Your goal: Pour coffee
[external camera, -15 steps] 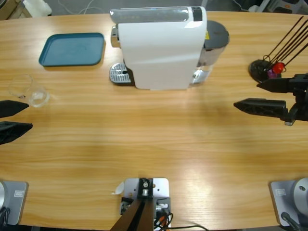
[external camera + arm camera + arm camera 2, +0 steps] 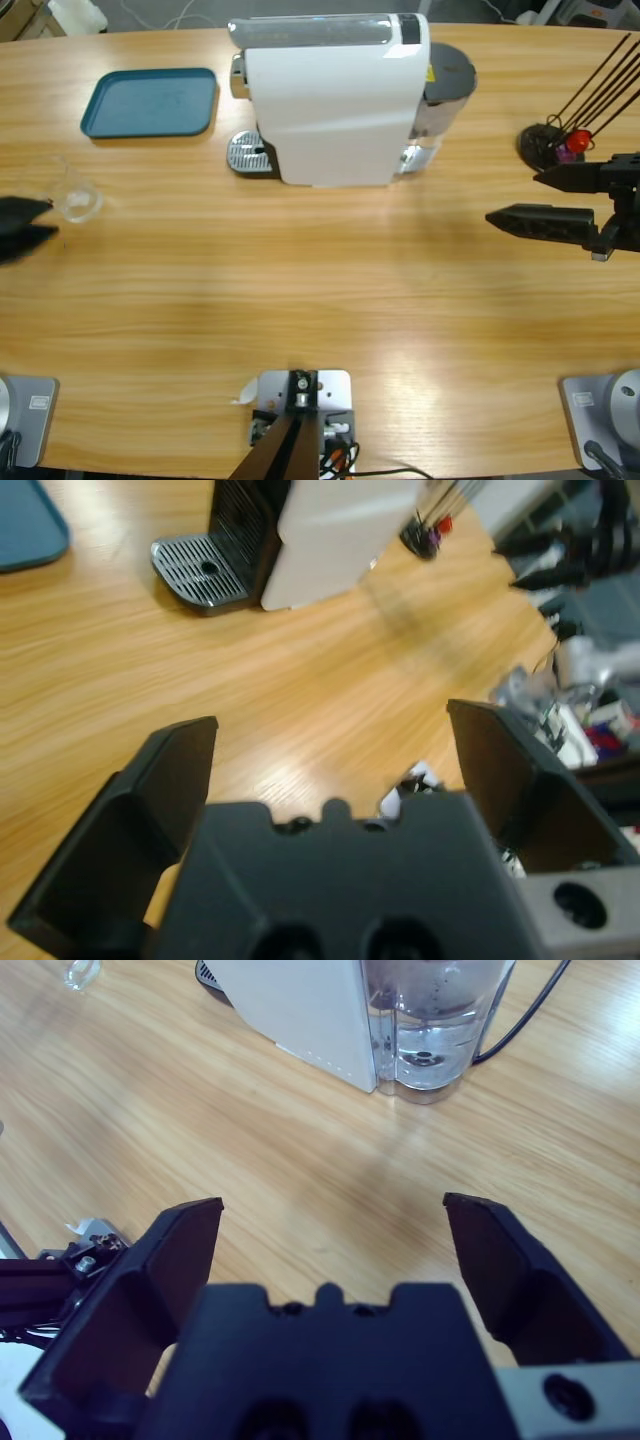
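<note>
Left wrist view looks down the left gripper (image 2: pixel 330 770), its two black jaws spread wide with nothing but bare wood between them. From above, that gripper (image 2: pixel 22 230) sits at the far left edge of the frame, only its tips showing, and those tips look drawn together and blurred where half a second ago they stood clearly apart (most likely a turn or swing of the wrist, since the wrist camera shows the jaws parted).

Just above and to the right of those tips stands the small glass tumbler (image 2: pixel 75 195), near them but not touching; it is empty. The likely reading is that the left arm is on the move above the table, with nothing in its grasp and pouring some way off.

At the right edge, the right gripper (image 2: pixel 545 198) hangs open and empty, unmoved, well clear of the white coffee machine (image 2: pixel 330 100) at upper centre. Its own camera shows the machine's clear water tank (image 2: pixel 435 1030) and the tumbler as a tiny shape in the upper left corner.

A blue tray (image 2: pixel 150 101) lies at upper left, a black holder of sticks (image 2: pixel 550 143) at upper right. The tumbler is absent from the left wrist view, and most of the left arm is cut off
</note>
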Controlling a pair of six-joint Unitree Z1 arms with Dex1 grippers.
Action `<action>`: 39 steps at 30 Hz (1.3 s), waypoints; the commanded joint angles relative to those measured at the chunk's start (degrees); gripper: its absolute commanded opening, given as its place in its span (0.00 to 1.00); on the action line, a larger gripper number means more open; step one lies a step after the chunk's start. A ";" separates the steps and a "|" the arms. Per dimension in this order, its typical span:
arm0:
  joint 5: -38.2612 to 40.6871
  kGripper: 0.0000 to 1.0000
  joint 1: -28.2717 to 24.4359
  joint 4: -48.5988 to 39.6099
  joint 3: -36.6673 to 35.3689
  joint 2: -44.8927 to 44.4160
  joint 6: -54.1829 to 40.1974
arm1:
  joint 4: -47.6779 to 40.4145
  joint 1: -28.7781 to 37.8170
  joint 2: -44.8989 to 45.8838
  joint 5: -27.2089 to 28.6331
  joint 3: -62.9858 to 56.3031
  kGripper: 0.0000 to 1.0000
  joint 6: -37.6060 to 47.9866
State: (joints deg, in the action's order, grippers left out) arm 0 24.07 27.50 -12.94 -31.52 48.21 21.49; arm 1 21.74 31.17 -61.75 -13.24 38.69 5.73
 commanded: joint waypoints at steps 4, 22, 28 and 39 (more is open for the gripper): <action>8.13 0.98 -2.86 3.58 -24.01 30.99 14.47 | 0.32 -0.50 -1.51 -0.73 -0.73 1.00 0.59; 14.09 0.97 -2.01 6.34 -37.55 53.58 21.33 | -0.12 -0.92 -1.62 -0.29 -0.94 1.00 0.42; 15.22 0.60 -2.05 6.34 -40.41 55.81 21.10 | -0.28 -1.50 -1.99 -0.38 -0.97 1.00 0.16; 16.57 0.00 -2.08 6.26 -38.85 54.25 20.80 | -0.74 -1.55 -2.32 -0.47 -1.16 1.00 -0.11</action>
State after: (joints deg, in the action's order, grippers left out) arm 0 39.38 25.32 -7.04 -71.72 100.97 42.29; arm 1 21.68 30.31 -62.77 -13.28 38.72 5.73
